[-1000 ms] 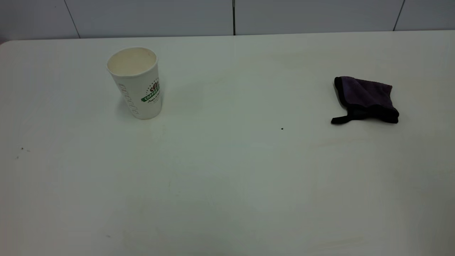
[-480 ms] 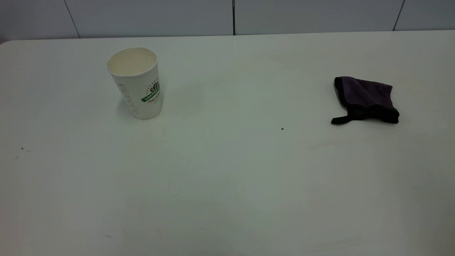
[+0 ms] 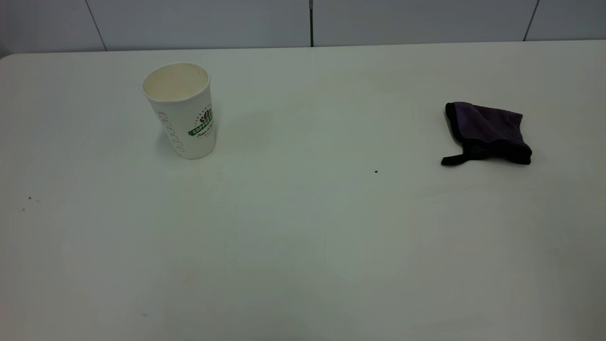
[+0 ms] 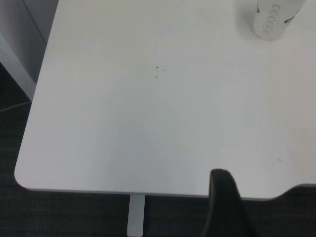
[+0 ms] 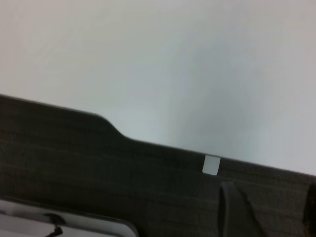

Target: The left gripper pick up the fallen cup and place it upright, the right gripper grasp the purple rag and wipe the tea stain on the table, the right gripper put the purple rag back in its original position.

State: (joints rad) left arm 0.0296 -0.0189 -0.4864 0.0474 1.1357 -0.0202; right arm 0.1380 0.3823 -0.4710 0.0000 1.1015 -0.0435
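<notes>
The white paper cup (image 3: 182, 111) with green print stands upright at the table's left rear; its base also shows in the left wrist view (image 4: 274, 19). At the right lies the purple rag (image 3: 487, 132), crumpled, with a dark edge. No tea stain shows plainly on the table (image 3: 303, 227). Neither gripper appears in the exterior view. My left gripper (image 4: 274, 195) hangs off the table's near left corner, far from the cup, open and empty, with one finger (image 4: 224, 202) in sight. Beyond the table's edge and over the dark floor, my right gripper (image 5: 273, 200) is open and empty.
A tiny dark speck (image 3: 376, 171) lies mid-table and a few specks (image 3: 29, 199) near the left edge. A grey panelled wall (image 3: 303, 21) runs behind the table. A table leg (image 4: 136, 215) shows under the near left corner.
</notes>
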